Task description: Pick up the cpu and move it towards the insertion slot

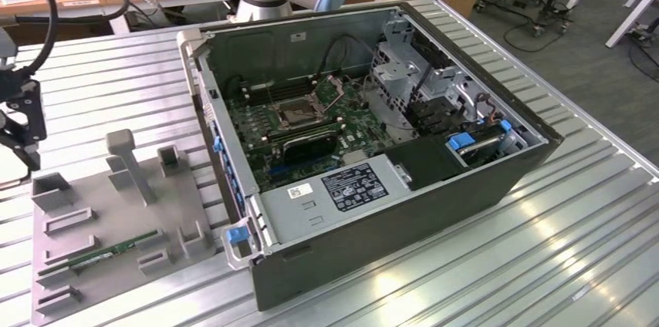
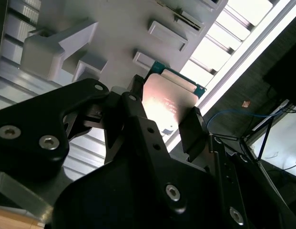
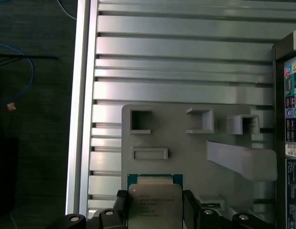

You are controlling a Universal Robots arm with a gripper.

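silvery metal tops the cpu [image 3: 155, 200], pinched by two opposite edges between the black fingers [image 3: 188, 210] of the pincer [image 3: 155, 214]. the second wrist view shows this narrow grip too, the chip's green rim poking past the fingertips. beneath it lies a grey holder plate [image 3: 186, 152] on the ribbed metal tabletop [image 3: 186, 47]. in the exterior view the pincer hangs at the exterior view's left edge, well apart from the insertion slot [image 1: 293, 109], which lies on the motherboard [image 1: 309, 142] inside the open computer case [image 1: 412, 211]. a green memory stick [image 1: 111, 252] rests on the holder plate.
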